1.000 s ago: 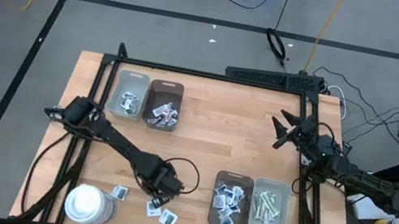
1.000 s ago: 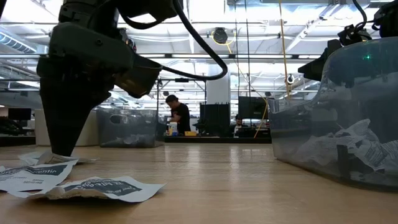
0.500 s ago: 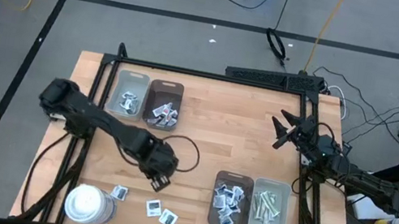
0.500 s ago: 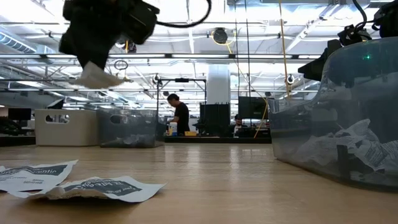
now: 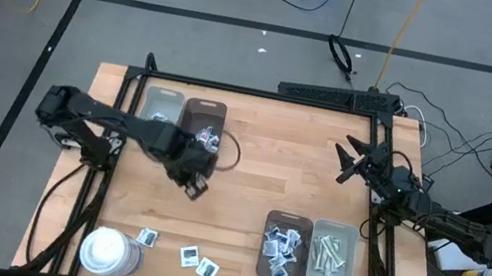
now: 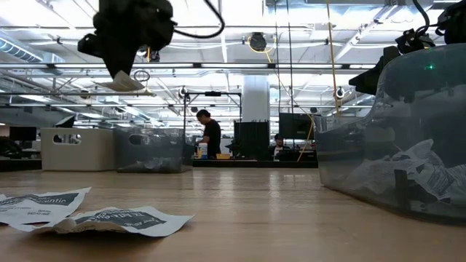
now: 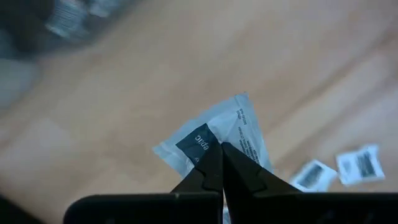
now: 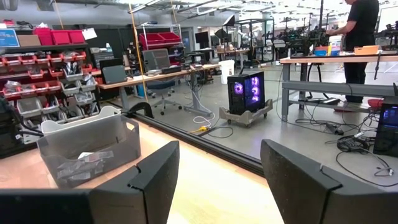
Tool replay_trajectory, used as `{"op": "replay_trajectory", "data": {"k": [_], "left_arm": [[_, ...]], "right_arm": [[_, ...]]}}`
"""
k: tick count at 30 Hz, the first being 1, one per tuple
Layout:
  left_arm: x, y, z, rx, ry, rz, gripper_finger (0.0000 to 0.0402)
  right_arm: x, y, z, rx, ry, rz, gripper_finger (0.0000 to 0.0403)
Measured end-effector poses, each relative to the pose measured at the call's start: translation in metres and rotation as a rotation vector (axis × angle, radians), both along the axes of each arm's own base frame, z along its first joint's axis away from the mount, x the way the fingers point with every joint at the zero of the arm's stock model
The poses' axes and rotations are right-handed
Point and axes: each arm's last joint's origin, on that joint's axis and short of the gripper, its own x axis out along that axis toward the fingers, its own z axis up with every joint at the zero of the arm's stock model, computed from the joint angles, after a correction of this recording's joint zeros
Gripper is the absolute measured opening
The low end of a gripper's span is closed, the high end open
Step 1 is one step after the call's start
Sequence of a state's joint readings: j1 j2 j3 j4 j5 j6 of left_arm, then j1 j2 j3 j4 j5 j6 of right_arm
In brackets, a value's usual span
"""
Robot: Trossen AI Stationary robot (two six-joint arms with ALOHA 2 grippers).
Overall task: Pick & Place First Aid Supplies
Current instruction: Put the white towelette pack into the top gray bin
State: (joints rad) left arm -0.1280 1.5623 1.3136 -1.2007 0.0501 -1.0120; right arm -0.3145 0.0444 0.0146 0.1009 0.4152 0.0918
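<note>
My left gripper hangs above the table, just on the near side of the far-left brown tray, and is shut on a small white packet with dark-blue print. In the low view the packet shows under the gripper, high over the wood. Three more packets lie flat on the table near the front edge. Both far-left trays and the near-right brown tray hold packets. My right gripper waits open at the far right, with nothing between its fingers. My left gripper pinches the packet between its two fingertips, beside the dark-blue label. The fingers come from above, pointing down. The packet is lifted clear of the table and sticks out sideways below the tips, crumpled and roughly level.
A large white cylinder stands at the near left corner. A grey tray sits left of the far brown one. Another grey tray with pale strips sits at the near right. Bare wood lies in the table's middle.
My left gripper has risen from the loose packets near the front edge with one packet in its shut fingers. It has gone toward the far edge, up to the far-left brown tray. The packet is now lifted clear; the others lie where they were.
</note>
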Motion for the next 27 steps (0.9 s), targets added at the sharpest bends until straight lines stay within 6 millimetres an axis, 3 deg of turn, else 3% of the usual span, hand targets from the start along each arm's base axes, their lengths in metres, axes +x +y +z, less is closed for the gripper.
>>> {"op": "replay_trajectory", "data": {"k": [8,15,23,27], "left_arm": [[-0.025,0.073,0.018,0.018,0.042,0.147,0.0000],[-0.064,0.125,0.035,0.020,0.056,0.287,0.0000],[-0.100,0.158,0.045,0.035,0.065,0.414,0.0000],[-0.101,0.164,0.024,0.056,0.082,0.424,0.0000]], "right_arm": [[0.000,0.000,0.000,0.000,0.000,0.000,0.0220],[0.000,0.000,0.000,0.000,0.000,0.000,0.0222],[0.000,0.000,0.000,0.000,0.000,0.000,0.0221],[0.000,0.000,0.000,0.000,0.000,0.000,0.0221]]}}
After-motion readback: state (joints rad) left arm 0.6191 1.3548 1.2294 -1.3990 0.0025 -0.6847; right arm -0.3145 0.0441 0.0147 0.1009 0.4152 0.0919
